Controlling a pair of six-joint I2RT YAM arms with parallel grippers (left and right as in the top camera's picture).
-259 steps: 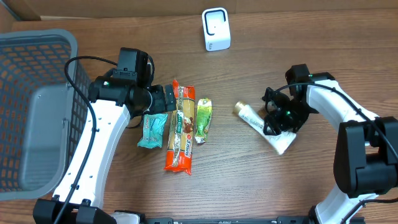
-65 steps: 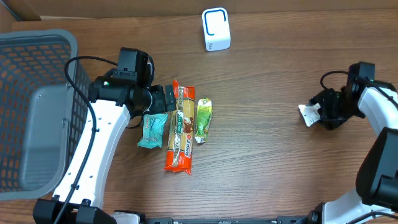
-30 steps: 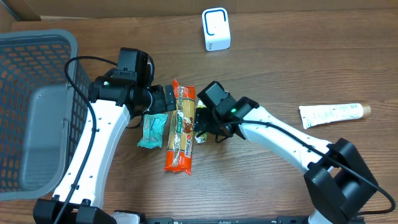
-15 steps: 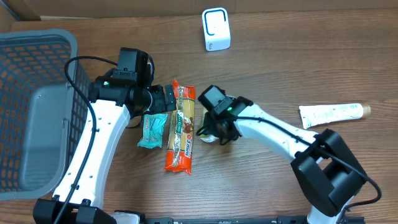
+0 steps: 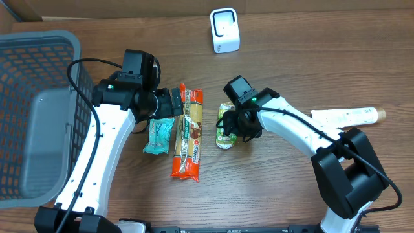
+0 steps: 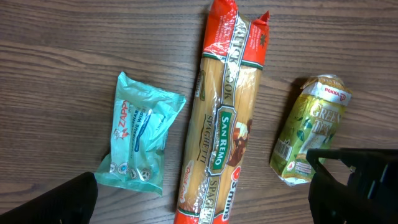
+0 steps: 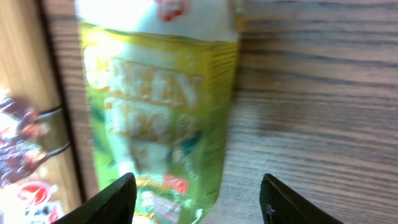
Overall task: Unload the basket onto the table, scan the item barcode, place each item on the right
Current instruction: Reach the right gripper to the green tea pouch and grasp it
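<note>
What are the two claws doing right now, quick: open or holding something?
Left gripper: open, holding nothing.
Right gripper: jaws on either side of the green tea carton; whether they clamp it cannot be told.

Soft, even light from above leaves only faint shadows on the table. My right wrist view blurs the green pouch close up. My left wrist view is sharp, the spaghetti pack glinting.
</note>
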